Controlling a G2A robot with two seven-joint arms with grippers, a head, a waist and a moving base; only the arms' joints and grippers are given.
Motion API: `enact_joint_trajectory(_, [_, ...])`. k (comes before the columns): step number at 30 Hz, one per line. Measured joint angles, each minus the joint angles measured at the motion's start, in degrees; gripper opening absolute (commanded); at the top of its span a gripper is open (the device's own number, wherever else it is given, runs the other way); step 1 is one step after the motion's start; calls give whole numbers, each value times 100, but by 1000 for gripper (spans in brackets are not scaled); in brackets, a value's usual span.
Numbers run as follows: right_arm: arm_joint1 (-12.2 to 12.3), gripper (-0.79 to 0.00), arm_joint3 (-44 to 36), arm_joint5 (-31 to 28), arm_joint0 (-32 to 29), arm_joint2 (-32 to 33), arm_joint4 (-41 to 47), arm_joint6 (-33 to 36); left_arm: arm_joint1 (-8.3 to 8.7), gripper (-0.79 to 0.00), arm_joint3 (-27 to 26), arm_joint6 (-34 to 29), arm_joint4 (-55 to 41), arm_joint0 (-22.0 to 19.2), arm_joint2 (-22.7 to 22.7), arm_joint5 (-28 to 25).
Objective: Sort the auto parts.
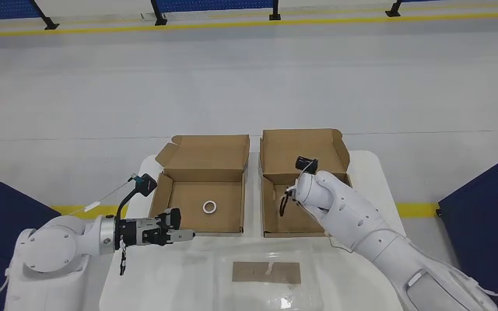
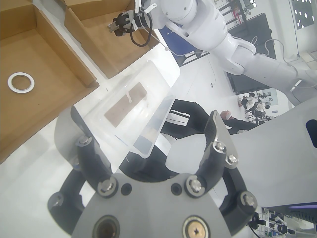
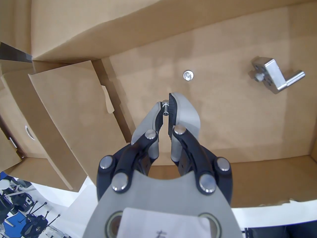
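Observation:
My right gripper point(image 3: 166, 106) hangs inside the right cardboard box point(image 1: 274, 177) and is shut on a small metal bolt point(image 3: 165, 107) held at its fingertips. Another small bolt point(image 3: 188, 75) and a metal angle bracket point(image 3: 275, 76) lie on that box's floor. The left cardboard box point(image 1: 233, 155) holds a white ring point(image 1: 209, 207), also seen as the ring point(image 2: 20, 82) in the left wrist view. My left gripper point(image 1: 182, 234) stands open and holds nothing, near the front left corner of the left box, over the table.
A clear plastic tray point(image 1: 267, 272) with a brown label sits at the table's front middle. Both boxes have raised flaps at the back. The white table edge point(image 1: 373, 163) lies just right of the right box.

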Motion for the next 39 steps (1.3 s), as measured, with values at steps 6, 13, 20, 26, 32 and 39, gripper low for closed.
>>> enact_joint_trajectory(6, [-110, -785, 183, -17, 65, -97, -49, 56, 0, 0, 0, 0, 0, 0, 0, 0])
enact_joint_trajectory(13, [-234, -785, 441, -62, 149, -182, -78, 160, 0, 0, 0, 0, 0, 0, 0, 0])
enact_joint_trajectory(20, [-355, -785, 686, -75, 226, -230, -97, 194, 0, 0, 0, 0, 0, 0, 0, 0])
enact_joint_trajectory(26, [-441, -767, 850, -92, 277, -246, -128, 218, 0, 0, 0, 0, 0, 0, 0, 0])
enact_joint_trajectory(32, [-507, -631, 951, -107, 301, -235, -170, 216, 0, 0, 0, 0, 0, 0, 0, 0])
enact_joint_trajectory(39, [-555, -523, 1009, -144, 313, -183, -230, 237, 0, 0, 0, 0, 0, 0, 0, 0])
